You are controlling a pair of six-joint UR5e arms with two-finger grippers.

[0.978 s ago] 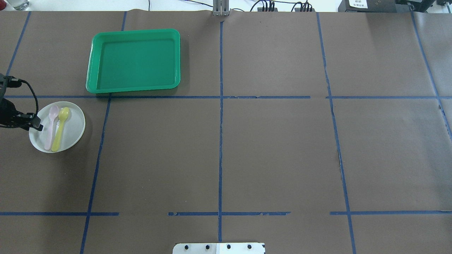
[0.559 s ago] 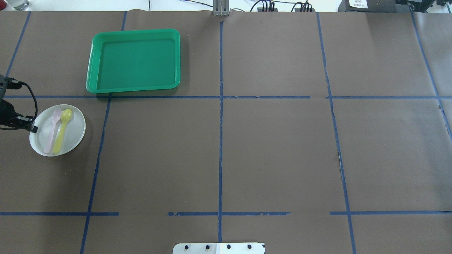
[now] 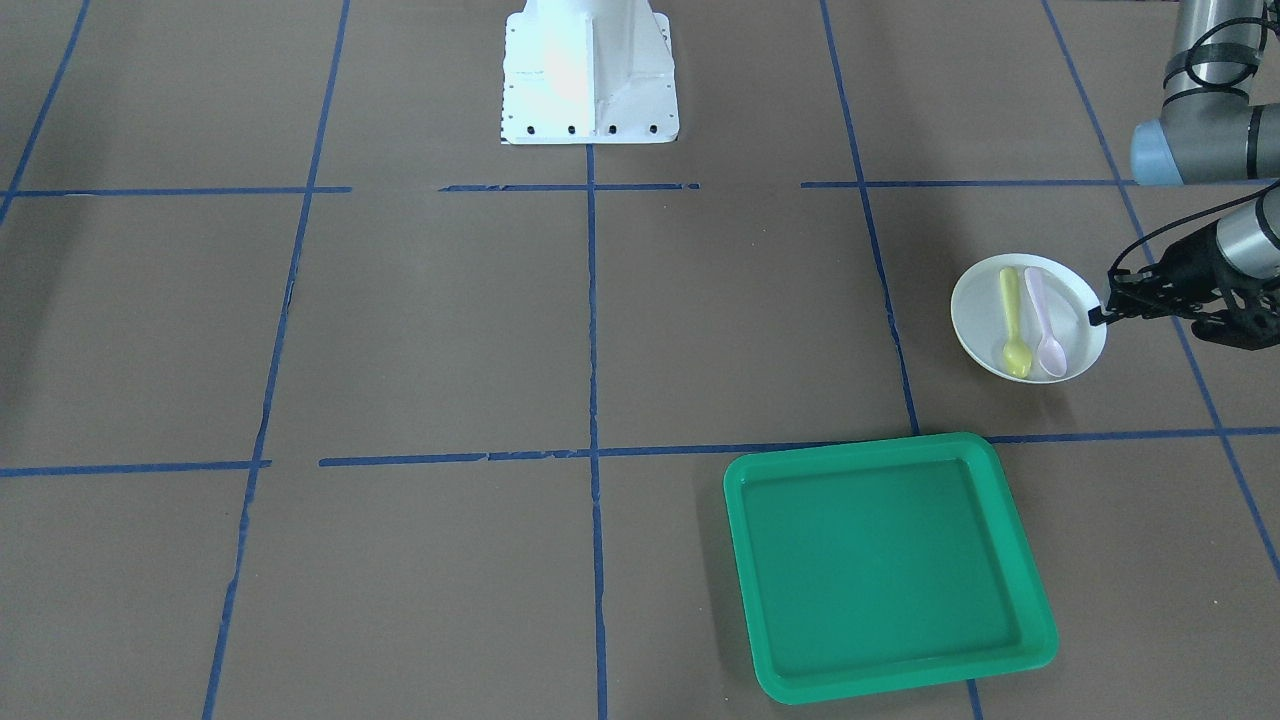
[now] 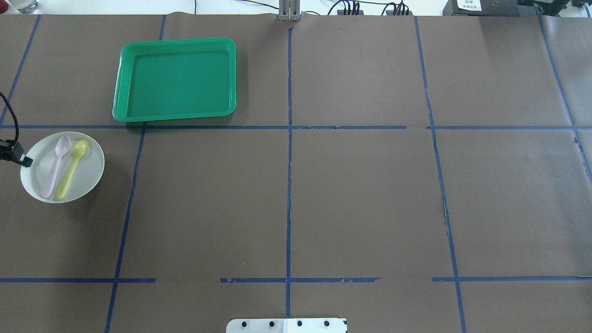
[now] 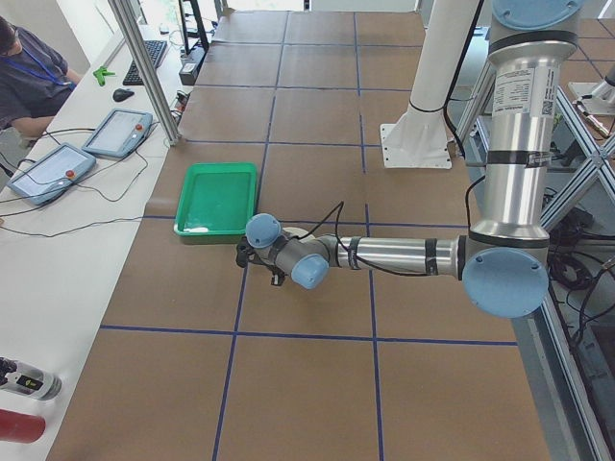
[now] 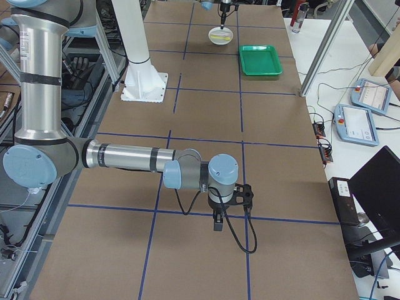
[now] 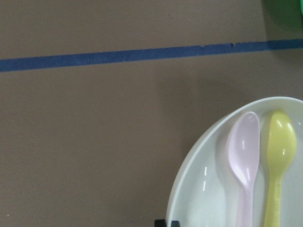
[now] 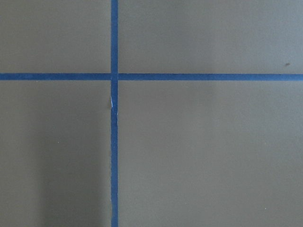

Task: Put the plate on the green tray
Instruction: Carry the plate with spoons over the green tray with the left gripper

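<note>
Carrying the plate [image 3: 975, 310] level matters most, I judge: a pink spoon [image 3: 1045, 320] and a yellow spoon [image 3: 1012, 325] lie loose in it, and my left gripper [image 3: 1100, 315] pinches only its rim, near the worktop's left edge. The green tray [image 3: 880, 560] waits toward the far-left corner; since a second ago the plate has drifted farther left and looks lifted. Whether my right gripper [image 6: 219, 220] is open or closed I cannot tell.

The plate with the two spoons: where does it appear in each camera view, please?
Front-facing: the plate sits at the right, above the green tray.
Overhead: at the left edge, below the tray.
Exterior left: mostly hidden behind the left arm, lower right of the tray.
Exterior right: top centre, upper left of the tray.
Left wrist: lower right corner.
Right wrist: not in it.
Shared landmark: the green tray.
</note>
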